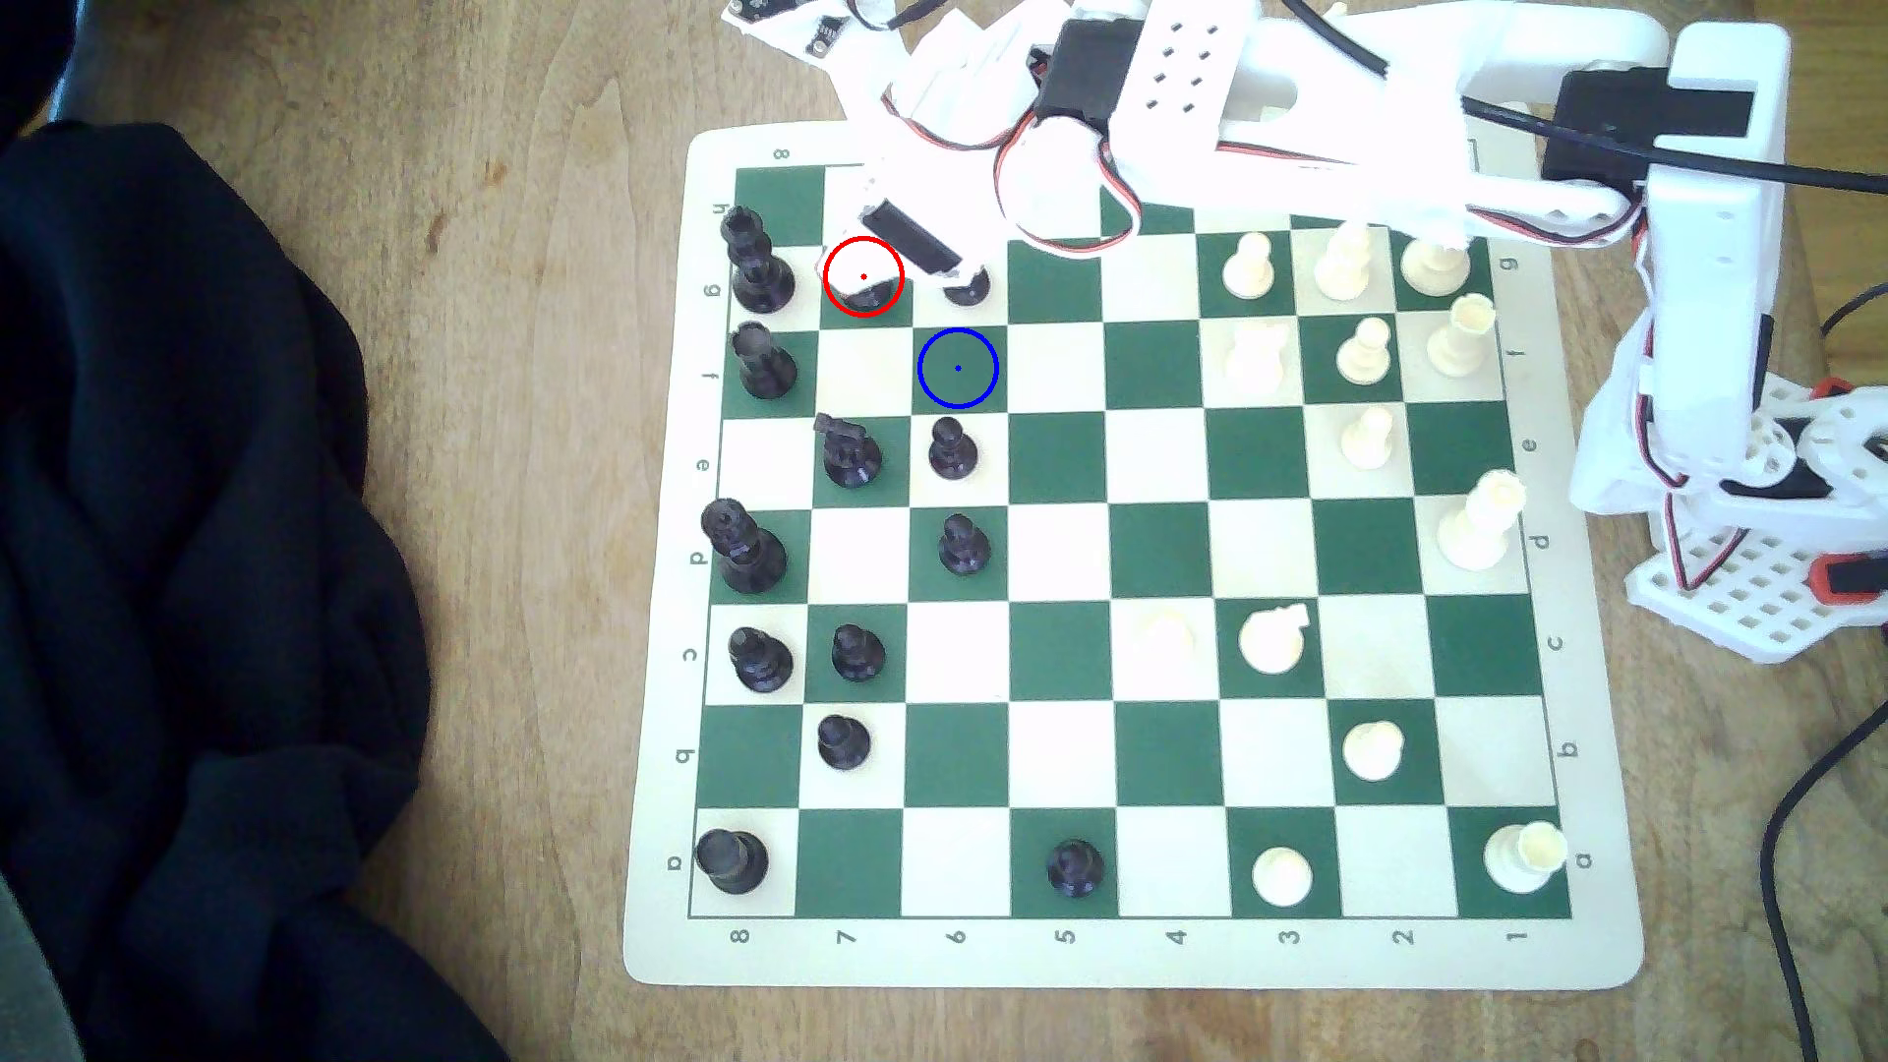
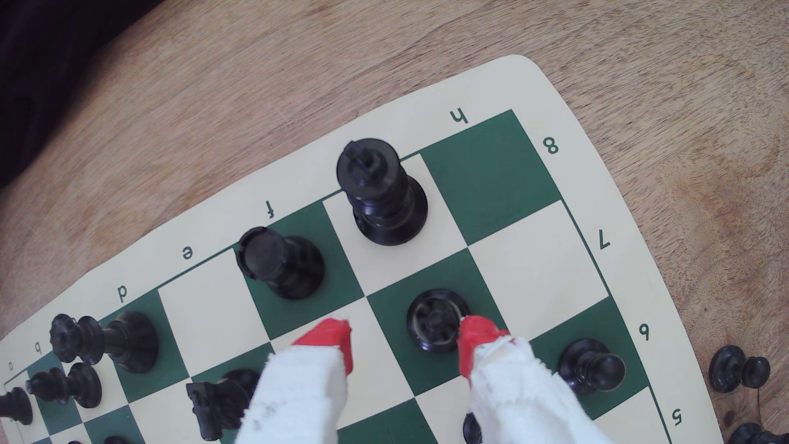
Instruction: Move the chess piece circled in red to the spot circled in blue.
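Chessboard [image 1: 1124,950] on the wooden surface [image 1: 511,153]. Your pincer [image 2: 405,337] stands wide, one red fingertip [image 2: 471,337] touching the black bishop [image 2: 437,320] on the red-circled square. Shift toward 3 o'clock in the wrist view to centre it; the blue-circled square [image 1: 957,369] lies diagonally adjacent.

The board [image 1: 1057,654] has dark green and cream squares in a checker pattern, with a cream border and dark green letters and numbers. The piece [image 2: 437,320] is black, on a green square with a thin red circle [image 1: 863,276]. The spot [image 1: 957,368] is a green square with a blue circle and a blue dot. The gripper [image 2: 403,337] has red tips and white wrapping. The arm [image 1: 1430,112] is white with black motors. The table [image 1: 511,306] is brown wood grain. The cloth [image 1: 184,572] on the left is black.
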### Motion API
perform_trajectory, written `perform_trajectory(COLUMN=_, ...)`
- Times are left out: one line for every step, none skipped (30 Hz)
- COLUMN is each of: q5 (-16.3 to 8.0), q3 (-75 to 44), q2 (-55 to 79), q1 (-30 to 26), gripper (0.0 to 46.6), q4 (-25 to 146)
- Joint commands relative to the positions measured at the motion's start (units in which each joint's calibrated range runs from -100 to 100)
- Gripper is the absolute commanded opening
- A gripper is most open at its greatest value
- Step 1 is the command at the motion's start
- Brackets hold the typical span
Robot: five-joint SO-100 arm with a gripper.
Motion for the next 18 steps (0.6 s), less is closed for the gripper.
perform_trajectory(q5=-0.2, q3=-5.12, q2=-0.79, q1=0.09, gripper=13.3, q4=-2.28)
perform_trajectory(q5=-0.2, q3=-5.3, q2=-0.45, q1=0.17, gripper=13.3, q4=-2.61)
perform_trajectory(q5=-0.2, q3=-5.58, q2=-0.02, q1=0.25, gripper=13.3, q4=-2.85)
perform_trajectory(q5=-0.2, q3=-5.76, q2=0.49, q1=0.33, gripper=13.3, q4=-3.43)
perform_trajectory(q5=-0.2, q3=-5.76, q2=0.83, q1=0.41, gripper=13.3, q4=-3.67)
perform_trajectory(q5=-0.2, q3=-5.76, q2=1.08, q1=0.41, gripper=13.2, q4=-3.76)
perform_trajectory(q5=-0.2, q3=-5.76, q2=1.42, q1=0.41, gripper=13.2, q4=-3.92)
perform_trajectory(q5=-0.2, q3=-5.76, q2=2.02, q1=0.41, gripper=13.1, q4=-4.49)
perform_trajectory(q5=-0.2, q3=-5.76, q2=2.27, q1=0.48, gripper=13.1, q4=-4.82)
perform_trajectory(q5=-0.2, q3=-5.76, q2=2.44, q1=0.48, gripper=13.1, q4=-5.07)
perform_trajectory(q5=-0.2, q3=-5.76, q2=2.61, q1=0.48, gripper=13.1, q4=-5.31)
perform_trajectory(q5=-0.2, q3=-5.76, q2=2.78, q1=0.48, gripper=13.1, q4=-5.48)
perform_trajectory(q5=-0.15, q3=-5.94, q2=3.12, q1=0.48, gripper=13.1, q4=-5.72)
perform_trajectory(q5=-0.05, q3=-5.94, q2=3.29, q1=0.56, gripper=13.1, q4=-5.8)
perform_trajectory(q5=-0.05, q3=-5.94, q2=3.46, q1=0.64, gripper=13.1, q4=-5.97)
perform_trajectory(q5=-0.05, q3=-5.94, q2=3.71, q1=0.72, gripper=13.1, q4=-6.05)
perform_trajectory(q5=0.05, q3=-5.94, q2=4.05, q1=0.88, gripper=13.0, q4=-6.21)
perform_trajectory(q5=0.15, q3=-5.94, q2=4.22, q1=0.95, gripper=13.0, q4=-6.29)
